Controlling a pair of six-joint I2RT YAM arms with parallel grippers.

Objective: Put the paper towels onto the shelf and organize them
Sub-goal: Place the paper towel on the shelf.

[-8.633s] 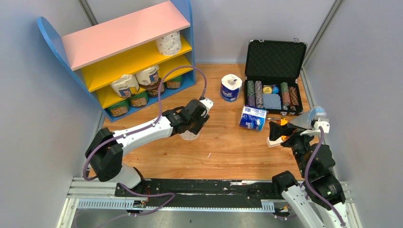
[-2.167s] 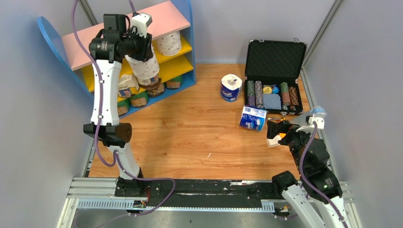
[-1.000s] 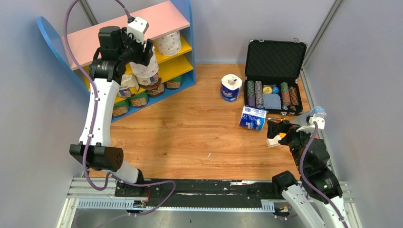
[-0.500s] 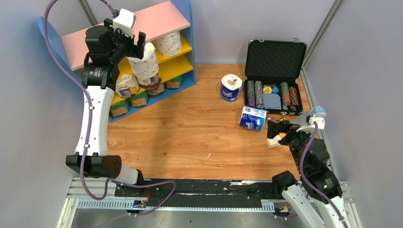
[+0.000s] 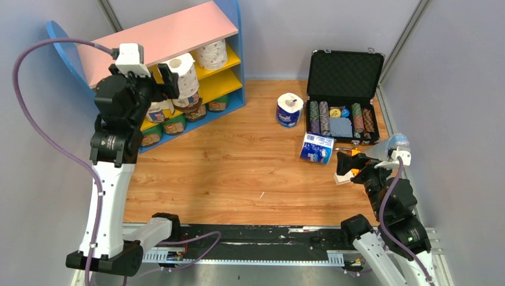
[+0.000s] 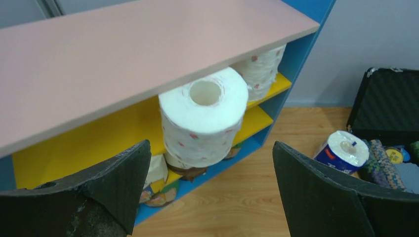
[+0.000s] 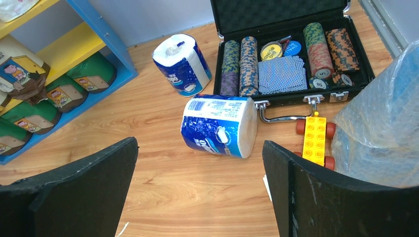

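White roll [image 6: 203, 118] stood at the shelf's [image 6: 148, 44] top-tier front lip, overhanging. Your left fingers [image 6: 212, 192] were spread, released; right fingers [image 7: 197, 192] spread, empty. Risk: a nudge tips it. Two blue rolls [image 5: 290, 109] lay at 2 o'clock on the desk [image 5: 238, 173].

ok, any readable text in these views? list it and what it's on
"50": chip lying in the black case.
"BIG", the rest unclear: yellow disc in the same case.
Lying blue-white roll: brand print is blurred and unreadable.
Green packs on the bottom shelf: labels are too small to read.
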